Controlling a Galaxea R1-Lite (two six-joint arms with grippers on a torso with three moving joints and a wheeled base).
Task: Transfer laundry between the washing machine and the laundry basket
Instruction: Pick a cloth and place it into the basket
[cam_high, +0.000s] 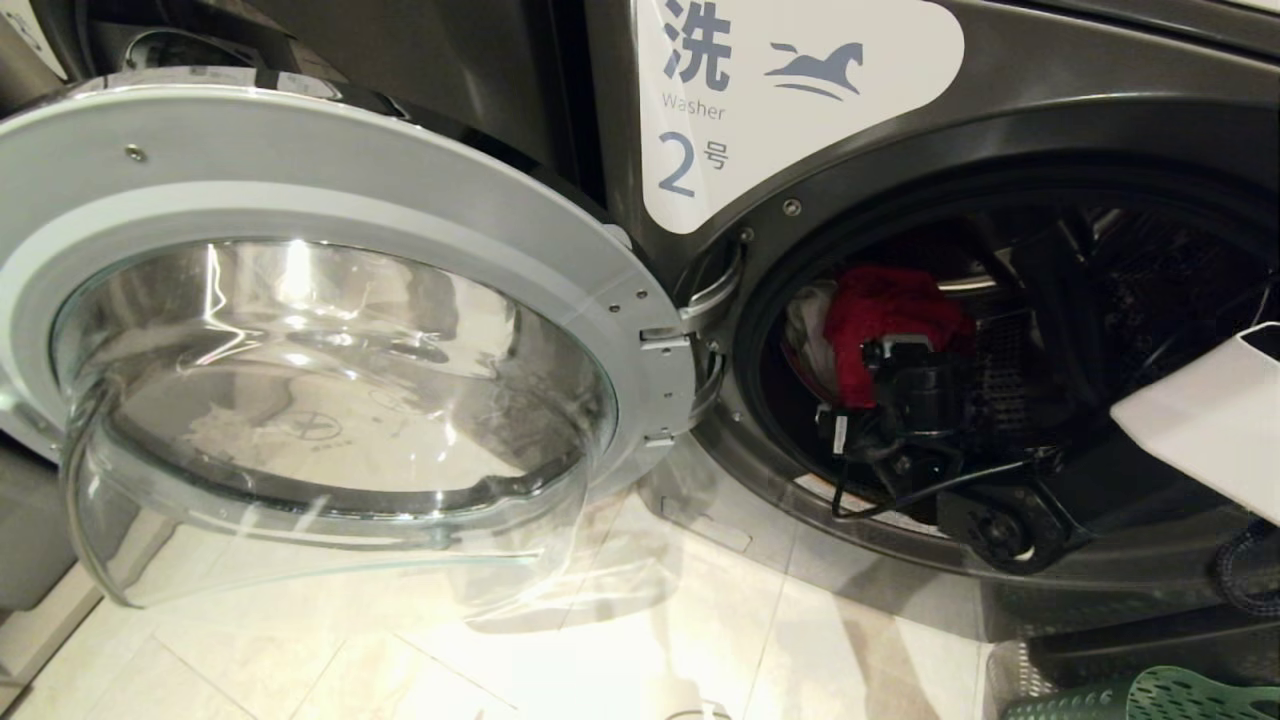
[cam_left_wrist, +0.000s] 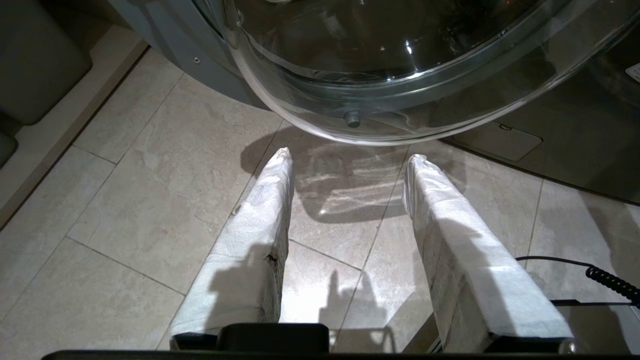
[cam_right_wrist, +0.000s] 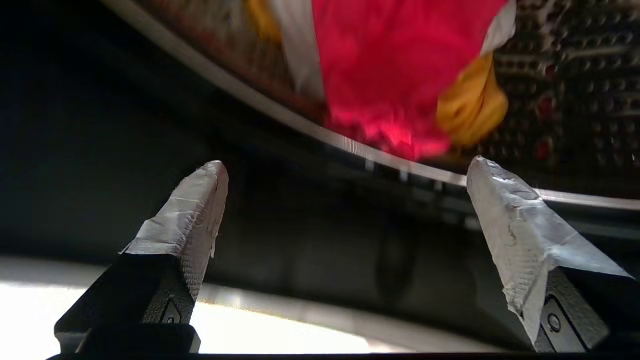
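Observation:
The washing machine (cam_high: 800, 110), marked 2, stands with its round glass door (cam_high: 330, 200) swung wide to the left. The laundry lies inside the drum: a bright red garment (cam_high: 890, 310) with a white piece (cam_high: 810, 330) beside it. My right arm (cam_high: 930, 420) reaches into the drum mouth just below that pile. In the right wrist view the right gripper (cam_right_wrist: 348, 165) is open and empty at the drum's lip, short of the red garment (cam_right_wrist: 395, 65), a yellow-orange piece (cam_right_wrist: 475, 100) and the white one (cam_right_wrist: 300, 50). The laundry basket (cam_high: 1150, 695) shows only its green rim at the lower right.
My left gripper (cam_left_wrist: 351, 155) hangs parked over the tiled floor (cam_left_wrist: 150, 200), fingers apart and empty, under the bulging door glass (cam_left_wrist: 380, 50). A white arm casing (cam_high: 1200, 410) juts in from the right. The open door blocks the left side.

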